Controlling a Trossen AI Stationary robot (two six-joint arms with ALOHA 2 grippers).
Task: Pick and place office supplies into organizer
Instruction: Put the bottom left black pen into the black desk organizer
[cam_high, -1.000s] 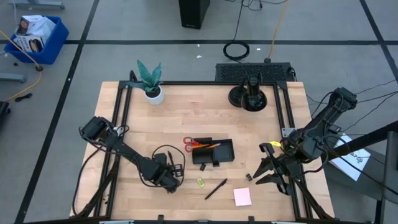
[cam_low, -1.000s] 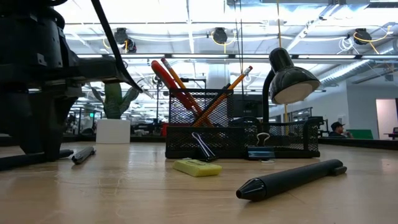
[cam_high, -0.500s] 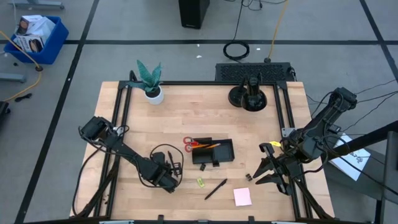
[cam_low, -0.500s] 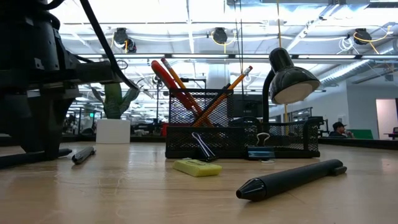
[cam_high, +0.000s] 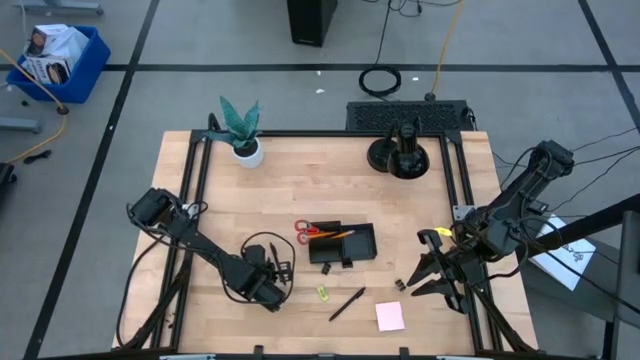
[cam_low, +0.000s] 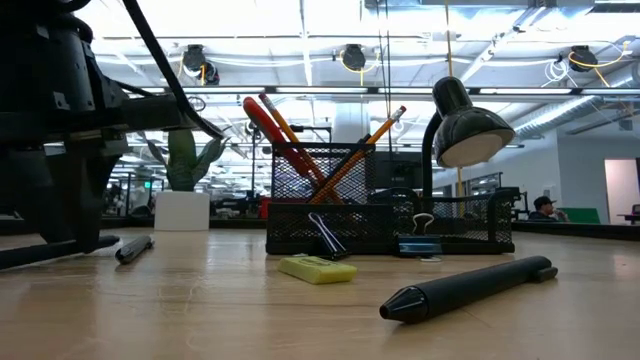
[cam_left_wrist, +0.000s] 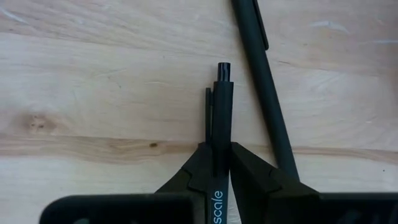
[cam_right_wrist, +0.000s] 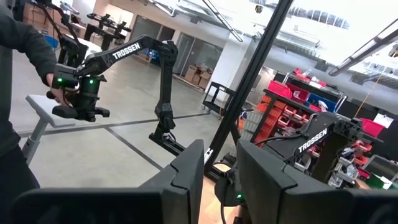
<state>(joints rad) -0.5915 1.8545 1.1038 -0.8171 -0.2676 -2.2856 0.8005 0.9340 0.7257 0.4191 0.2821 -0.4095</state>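
My left gripper (cam_high: 274, 277) points down at the table's near left, shut on a slim black pen (cam_left_wrist: 221, 112). A second black pen (cam_left_wrist: 266, 93) lies on the wood beside it. The black organizer (cam_high: 342, 244) sits mid-table; red-handled scissors (cam_high: 303, 230) and orange pencils (cam_high: 335, 234) stand slanting in its mesh cup. Near it on the table lie a yellow-green piece (cam_high: 323, 293), a third pen (cam_high: 347, 303), a pink pad (cam_high: 390, 316) and a small clip (cam_high: 399, 284). My right gripper (cam_high: 425, 266) hangs raised at the right, open with nothing in it. My left gripper pinches the pen's barrel (cam_left_wrist: 221, 134) between its two fingers (cam_left_wrist: 249, 163), coming from above and pointing steeply down. The pen runs straight out between the fingertips, clip and push-button end (cam_left_wrist: 224, 68) farthest from them. Whether that end rests on the wood, I cannot tell.
A potted plant (cam_high: 241, 130) stands at the far left and a black lamp on a round base (cam_high: 400, 152) at the far middle. In the right wrist view a person's arm (cam_right_wrist: 22, 74) holds a device beyond the table. Bare wood lies between my left gripper and the organizer.
My left gripper has tipped slightly at the wrist while staying in place, still shut on the pen.
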